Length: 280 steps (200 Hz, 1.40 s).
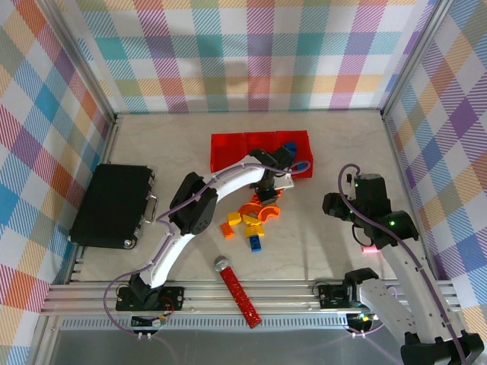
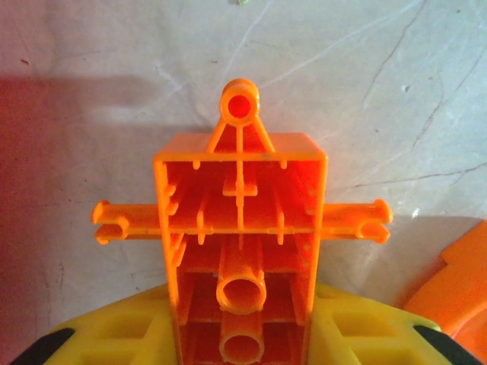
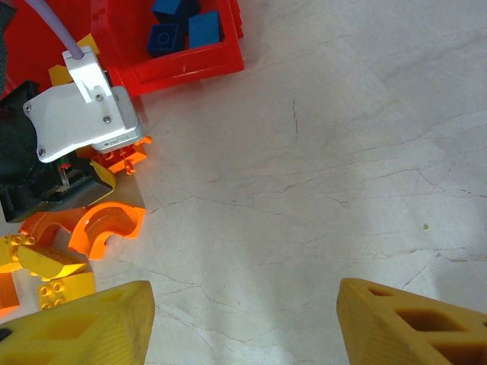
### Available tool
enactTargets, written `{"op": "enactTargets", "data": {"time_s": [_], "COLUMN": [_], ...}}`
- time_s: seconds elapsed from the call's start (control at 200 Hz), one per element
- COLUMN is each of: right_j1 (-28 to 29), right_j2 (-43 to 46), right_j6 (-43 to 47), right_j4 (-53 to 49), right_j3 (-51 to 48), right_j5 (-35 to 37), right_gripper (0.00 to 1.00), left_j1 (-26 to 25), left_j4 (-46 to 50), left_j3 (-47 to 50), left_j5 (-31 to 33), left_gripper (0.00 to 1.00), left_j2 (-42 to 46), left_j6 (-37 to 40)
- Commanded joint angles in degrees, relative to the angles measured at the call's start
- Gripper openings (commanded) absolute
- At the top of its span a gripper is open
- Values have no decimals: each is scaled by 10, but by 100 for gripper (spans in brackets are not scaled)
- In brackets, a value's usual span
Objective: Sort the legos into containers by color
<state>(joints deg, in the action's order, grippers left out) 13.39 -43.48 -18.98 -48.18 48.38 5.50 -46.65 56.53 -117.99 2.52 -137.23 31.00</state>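
Note:
My left gripper (image 2: pixel 240 338) is shut on an orange lego (image 2: pixel 240 228), a hollow brick with side pins, held underside up between the yellow fingers (image 2: pixel 114 331) just above the table. From above, this gripper (image 1: pixel 268 199) sits over the pile of orange, yellow and blue legos (image 1: pixel 251 222), just in front of the red containers (image 1: pixel 228 148). Blue legos (image 3: pixel 186 26) lie in the right-hand bin. My right gripper (image 3: pixel 243 323) hangs open over bare table, to the right of the pile (image 1: pixel 335 205). Orange arches (image 3: pixel 106 228) and a yellow brick (image 3: pixel 53 262) lie at its left.
A black case with a handle (image 1: pixel 114 204) lies at the left. A long red studded stick with a grey round end (image 1: pixel 237 291) lies near the front edge. Checked walls close in the table on three sides.

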Motion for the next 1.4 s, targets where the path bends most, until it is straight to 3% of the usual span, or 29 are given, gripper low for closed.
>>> {"op": "enactTargets", "data": {"time_s": [0.0, 0.25, 0.405, 0.57, 0.76, 0.895, 1.04, 1.155, 1.395], "right_j1": [-5, -5, -5, -5, -5, -5, -5, -5, -6], "right_j2": [9, 14, 14, 18, 12, 9, 4, 1, 2], "right_j6": [1, 0, -2, 3, 5, 6, 7, 6, 6], "right_j4": [-13, -16, -14, -17, -9, -7, -2, -2, -2], "right_j3": [6, 10, 8, 15, 13, 11, 7, 5, 3], "right_j5": [1, 11, 14, 23, 23, 21, 20, 18, 19], "right_gripper": [65, 66, 66, 66, 66, 66, 66, 66, 66], "left_j1": [-21, -28, -27, -19, 46, 102, 138, 143, 143], "left_j4": [-5, -23, -50, -71, -55, -11, 26, 34, 34], "left_j3": [20, 3, 6, 3, -13, -51, -106, -131, -142], "left_j5": [-6, 37, 63, 141, 145, 156, 216, 266, 272], "left_gripper": [32, 19, 18, 22, 22, 17, 16, 15, 12], "left_j2": [38, 71, 104, 136, 152, 131, 87, 59, 33], "left_j6": [-6, -53, -90, -137, -222, -267, -310, -331, -377]}}
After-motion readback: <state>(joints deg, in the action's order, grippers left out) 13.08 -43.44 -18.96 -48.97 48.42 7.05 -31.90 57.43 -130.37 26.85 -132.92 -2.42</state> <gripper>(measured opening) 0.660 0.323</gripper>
